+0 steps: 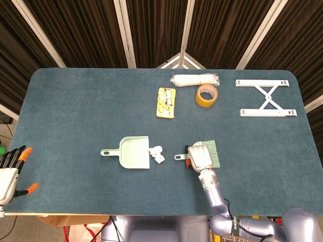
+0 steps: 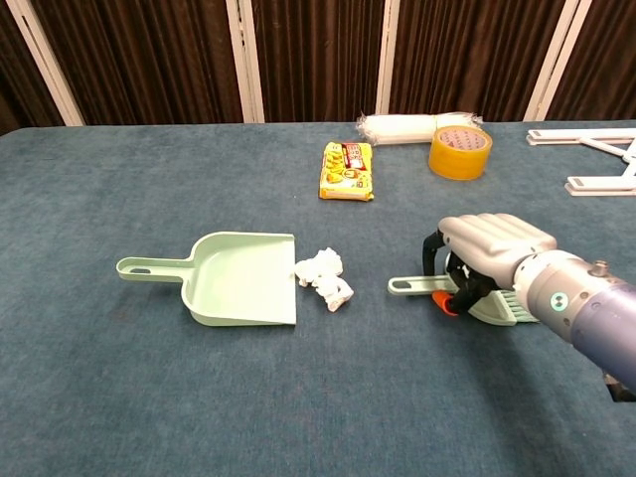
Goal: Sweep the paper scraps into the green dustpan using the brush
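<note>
Left robot hand [image 1: 10, 169]: off the table's near-left corner, fingers spread, holding nothing.
Right robot hand [image 2: 487, 260]: curled down over the pale green plastic brush [image 2: 477, 298]; whether the grip has fully closed on it I cannot tell.
Brush: lying flat on the blue felt-covered table [image 2: 99, 397], slim handle pointing toward the scraps.
Crumpled white paper scraps [image 2: 325, 278]: between brush and pan, just at the pan's open lip.
Light green plastic dustpan [image 2: 234, 280]: mouth facing the scraps, handle away.
Advice: seat the grip firmly, lift, turn bristles down, then drag gently leftward; a hard stroke would likely shove the unheld pan.
Far edge: yellow snack packet [image 2: 348, 170], yellow tape roll [image 2: 459, 151].
</note>
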Robot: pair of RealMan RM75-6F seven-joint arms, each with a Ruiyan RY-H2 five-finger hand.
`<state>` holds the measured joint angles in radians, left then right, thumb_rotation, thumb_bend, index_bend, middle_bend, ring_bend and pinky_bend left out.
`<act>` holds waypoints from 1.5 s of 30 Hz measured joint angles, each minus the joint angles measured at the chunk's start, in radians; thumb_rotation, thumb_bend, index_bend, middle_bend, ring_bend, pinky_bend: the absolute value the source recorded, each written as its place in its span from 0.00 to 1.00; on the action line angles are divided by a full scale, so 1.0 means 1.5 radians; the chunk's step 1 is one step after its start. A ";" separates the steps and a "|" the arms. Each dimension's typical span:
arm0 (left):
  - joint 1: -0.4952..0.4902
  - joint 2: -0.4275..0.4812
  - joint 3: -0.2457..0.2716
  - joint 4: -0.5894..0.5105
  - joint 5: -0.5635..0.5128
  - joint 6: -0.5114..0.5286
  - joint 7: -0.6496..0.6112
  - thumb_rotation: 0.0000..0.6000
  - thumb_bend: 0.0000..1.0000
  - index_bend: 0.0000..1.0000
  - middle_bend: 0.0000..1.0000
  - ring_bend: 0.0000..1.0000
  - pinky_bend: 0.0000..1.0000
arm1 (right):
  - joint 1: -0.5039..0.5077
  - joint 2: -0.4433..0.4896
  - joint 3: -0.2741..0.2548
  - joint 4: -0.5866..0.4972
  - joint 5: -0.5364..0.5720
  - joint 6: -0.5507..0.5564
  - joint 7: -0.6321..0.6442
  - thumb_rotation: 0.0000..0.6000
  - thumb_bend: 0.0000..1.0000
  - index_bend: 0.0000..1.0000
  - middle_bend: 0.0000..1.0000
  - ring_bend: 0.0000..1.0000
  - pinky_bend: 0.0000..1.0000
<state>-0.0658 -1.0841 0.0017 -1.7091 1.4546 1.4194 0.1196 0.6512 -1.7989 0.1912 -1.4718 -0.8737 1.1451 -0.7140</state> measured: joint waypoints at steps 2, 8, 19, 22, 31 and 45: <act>-0.002 0.001 0.000 -0.005 -0.002 -0.005 0.006 1.00 0.00 0.00 0.00 0.00 0.00 | 0.001 0.008 0.005 -0.014 -0.001 0.002 0.002 1.00 0.45 0.81 0.84 0.92 0.78; -0.021 0.008 -0.007 -0.035 -0.013 -0.029 0.035 1.00 0.00 0.00 0.00 0.00 0.00 | 0.005 0.039 0.026 -0.063 0.002 0.010 0.002 1.00 0.45 0.82 0.85 0.92 0.78; -0.110 0.014 -0.061 -0.143 -0.074 -0.103 0.178 1.00 0.12 0.12 0.12 0.15 0.21 | 0.014 0.098 0.054 -0.138 0.019 0.031 -0.008 1.00 0.46 0.82 0.85 0.92 0.78; -0.144 0.002 -0.080 -0.161 -0.098 -0.120 0.236 1.00 0.20 0.18 0.27 0.30 0.35 | 0.017 0.113 0.057 -0.154 0.025 0.034 -0.008 1.00 0.46 0.83 0.85 0.92 0.78; -0.257 -0.081 -0.133 -0.171 -0.223 -0.165 0.401 1.00 0.27 0.29 0.63 0.64 0.68 | 0.028 0.144 0.068 -0.185 0.040 0.045 -0.017 1.00 0.47 0.83 0.85 0.92 0.78; -0.390 -0.206 -0.164 -0.147 -0.487 -0.161 0.569 1.00 0.32 0.37 0.99 0.99 1.00 | 0.042 0.179 0.070 -0.210 0.063 0.056 -0.016 1.00 0.47 0.83 0.85 0.92 0.78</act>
<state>-0.6505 -1.3928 -0.2440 -1.9292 0.7235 1.1782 0.9731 0.7145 -1.5300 0.2966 -1.7866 -0.7792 1.2286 -0.7375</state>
